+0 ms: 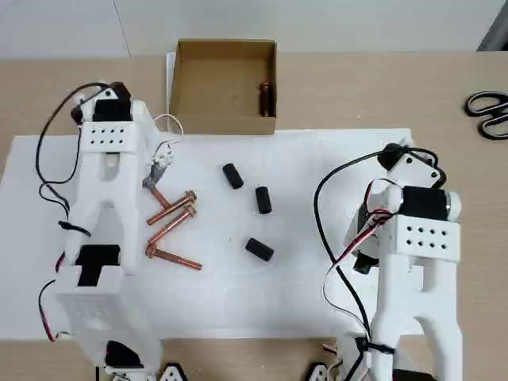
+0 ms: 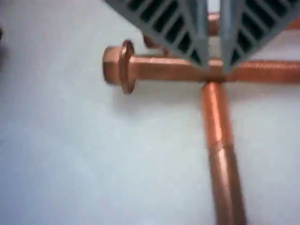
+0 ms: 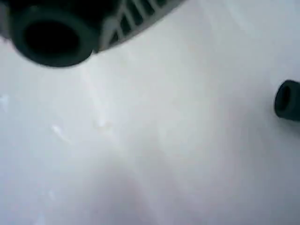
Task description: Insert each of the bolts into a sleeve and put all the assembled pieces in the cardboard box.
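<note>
Several copper bolts (image 1: 171,225) lie crossed on the white mat (image 1: 302,302) beside the left arm. My left gripper (image 1: 152,182) (image 2: 213,65) is shut, with its tips down on the shaft of a flanged bolt (image 2: 154,69) where another bolt (image 2: 224,159) meets it. Three black sleeves (image 1: 263,200) lie loose mid-mat. My right gripper (image 1: 363,255) (image 3: 70,28) hangs low over the mat's right part, shut on a black sleeve (image 3: 50,38). One loose sleeve (image 3: 287,99) lies farther off. The cardboard box (image 1: 208,119) holds one assembled piece (image 1: 267,97).
Scissors (image 1: 490,113) lie on the wooden table at the far right. Cables hang from both arms. The box stands at the mat's far edge. Bare mat lies between the two arms near the front.
</note>
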Robot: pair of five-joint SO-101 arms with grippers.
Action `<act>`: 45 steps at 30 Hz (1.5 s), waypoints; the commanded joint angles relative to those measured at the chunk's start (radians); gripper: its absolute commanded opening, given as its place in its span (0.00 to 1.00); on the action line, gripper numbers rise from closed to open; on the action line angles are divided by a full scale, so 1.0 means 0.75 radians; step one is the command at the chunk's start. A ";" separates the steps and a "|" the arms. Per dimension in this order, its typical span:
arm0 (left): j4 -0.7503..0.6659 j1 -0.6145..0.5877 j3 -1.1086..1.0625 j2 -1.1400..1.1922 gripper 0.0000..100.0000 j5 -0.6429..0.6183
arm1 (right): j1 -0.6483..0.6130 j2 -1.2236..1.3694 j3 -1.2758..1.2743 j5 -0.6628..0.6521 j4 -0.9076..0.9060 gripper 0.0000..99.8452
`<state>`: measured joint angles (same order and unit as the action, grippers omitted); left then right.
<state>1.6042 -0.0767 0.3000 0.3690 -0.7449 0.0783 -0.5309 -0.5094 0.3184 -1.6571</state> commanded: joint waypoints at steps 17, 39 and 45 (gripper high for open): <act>-0.233 -0.070 0.048 0.004 0.14 -0.006 | 0.136 -0.105 -0.006 -0.045 -0.003 0.00; -0.231 -0.137 0.050 0.258 0.14 -0.006 | 0.138 -0.103 -0.006 -0.043 -0.001 0.00; -0.250 -0.137 0.071 0.344 0.14 -0.006 | 0.138 -0.103 -0.006 -0.043 -0.003 0.00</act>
<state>1.4369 -0.1765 0.3138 0.6222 -0.7449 0.1749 -0.5892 -0.5171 0.2923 -1.6602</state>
